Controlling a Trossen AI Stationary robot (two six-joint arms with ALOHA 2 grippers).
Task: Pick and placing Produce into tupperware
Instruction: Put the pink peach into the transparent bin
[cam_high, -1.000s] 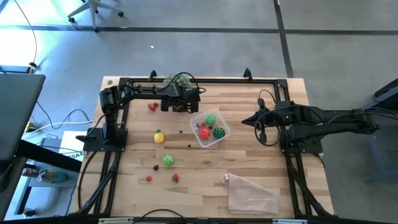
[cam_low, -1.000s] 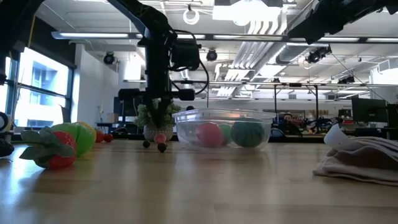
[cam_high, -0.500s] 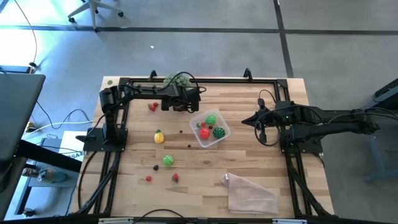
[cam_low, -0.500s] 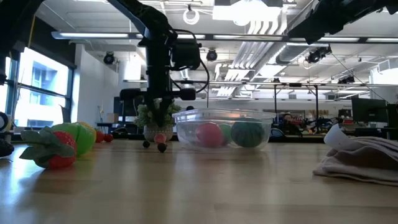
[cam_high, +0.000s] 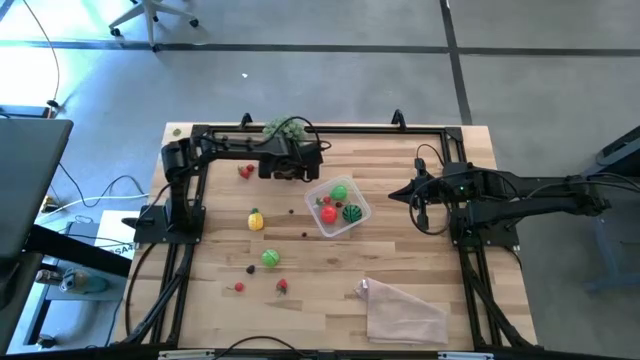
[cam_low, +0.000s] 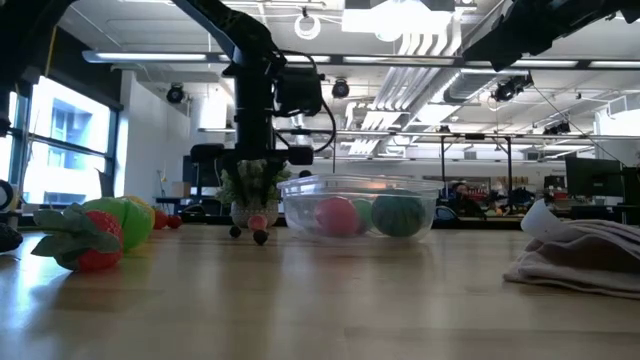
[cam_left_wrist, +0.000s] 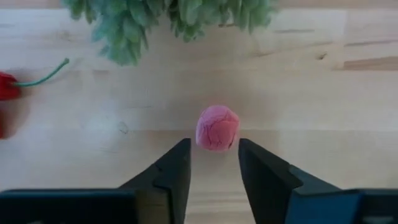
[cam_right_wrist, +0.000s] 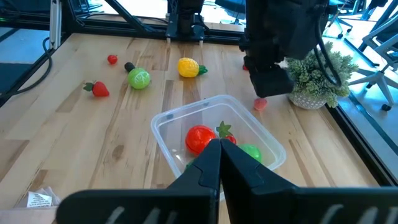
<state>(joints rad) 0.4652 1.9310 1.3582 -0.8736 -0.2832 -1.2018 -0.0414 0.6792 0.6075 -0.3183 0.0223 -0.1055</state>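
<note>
A small pink ball (cam_left_wrist: 217, 127) lies on the wood near the far edge, in front of the leafy clump (cam_left_wrist: 168, 18). My left gripper (cam_left_wrist: 214, 152) points steeply down over it, open, its fingertips just short of the ball on either side and clear of it; the ball (cam_low: 257, 222) rests on the table. The clear tupperware (cam_high: 337, 206) stands mid-table holding a red fruit, a green one and a striped melon ball. My right gripper (cam_right_wrist: 219, 155) hangs shut above the table, right of the tub (cam_right_wrist: 217, 134). A yellow fruit (cam_high: 256, 220), a green ball (cam_high: 270, 257) and strawberries (cam_high: 283, 286) lie loose.
The potted leafy clump (cam_high: 285, 128) stands just beyond the left gripper at the far edge. A red cherry-like fruit (cam_high: 245, 171) lies to its left. Tiny dark berries (cam_high: 304, 235) dot the middle. A folded pinkish cloth (cam_high: 403, 310) lies at the near right. A black frame (cam_high: 190, 180) borders the table.
</note>
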